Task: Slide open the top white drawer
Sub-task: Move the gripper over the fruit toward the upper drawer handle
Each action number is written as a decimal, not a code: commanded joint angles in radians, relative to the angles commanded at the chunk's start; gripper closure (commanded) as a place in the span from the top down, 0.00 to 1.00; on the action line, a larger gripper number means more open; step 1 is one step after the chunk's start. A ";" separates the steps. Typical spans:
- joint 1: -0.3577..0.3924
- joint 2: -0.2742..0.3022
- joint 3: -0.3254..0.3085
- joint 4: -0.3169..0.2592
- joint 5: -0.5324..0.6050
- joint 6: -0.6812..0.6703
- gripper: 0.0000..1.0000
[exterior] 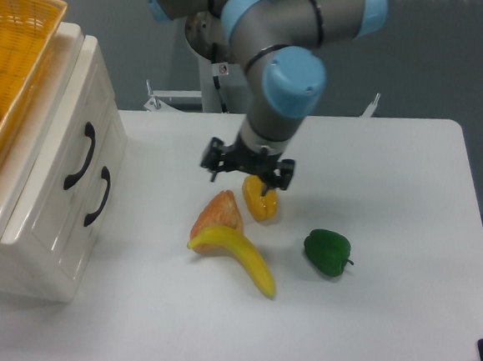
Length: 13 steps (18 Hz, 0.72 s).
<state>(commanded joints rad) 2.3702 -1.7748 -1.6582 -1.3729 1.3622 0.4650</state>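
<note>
The top white drawer (60,145) is the upper of two cream-white drawers in a cabinet at the left edge of the table. It is shut, and its curved black handle (80,156) faces right. The lower drawer's handle (98,196) sits just beside it, and that drawer is shut too. My gripper (247,169) hangs over the middle of the table, well to the right of the cabinet. Its jaws are apart and hold nothing. It points down, high above the table.
An orange wedge-shaped fruit (219,212) and a banana (237,257) lie in front of the gripper. A green pepper (328,252) lies further right. A yellow woven basket (18,42) rests on top of the cabinet. The arm's base stands at the back.
</note>
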 joint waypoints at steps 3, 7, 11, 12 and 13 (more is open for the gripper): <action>-0.041 0.000 -0.002 0.000 -0.005 -0.041 1.00; -0.084 0.002 0.000 0.000 -0.008 -0.060 1.00; -0.115 0.006 0.003 -0.002 -0.008 -0.062 1.00; -0.121 0.006 0.005 -0.002 -0.009 -0.074 1.00; -0.123 0.006 0.008 -0.003 -0.011 -0.094 1.00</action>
<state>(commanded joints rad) 2.2473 -1.7687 -1.6506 -1.3760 1.3515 0.3714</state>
